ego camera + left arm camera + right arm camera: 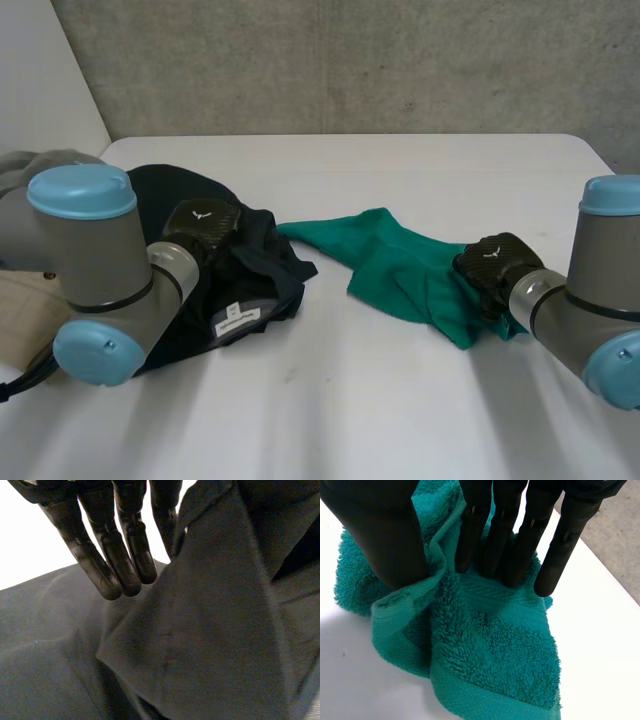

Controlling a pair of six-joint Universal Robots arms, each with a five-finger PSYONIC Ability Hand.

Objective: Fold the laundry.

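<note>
Dark garment (250, 270) lies bunched under my left hand (203, 222), with a fold rising beside the hand. I can't tell whether that hand grips it. My right hand (492, 262) pinches a ridge of the green towel (390, 260) between its thumb and straight fingers (510, 540), on the table (350, 400).

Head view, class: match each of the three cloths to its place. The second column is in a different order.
1 green terry towel
2 dark navy garment
3 beige cloth

A beside the left arm, on its outer side
B under the left hand
C pinched by the right hand

Pairs: 1-C, 2-B, 3-A
</note>
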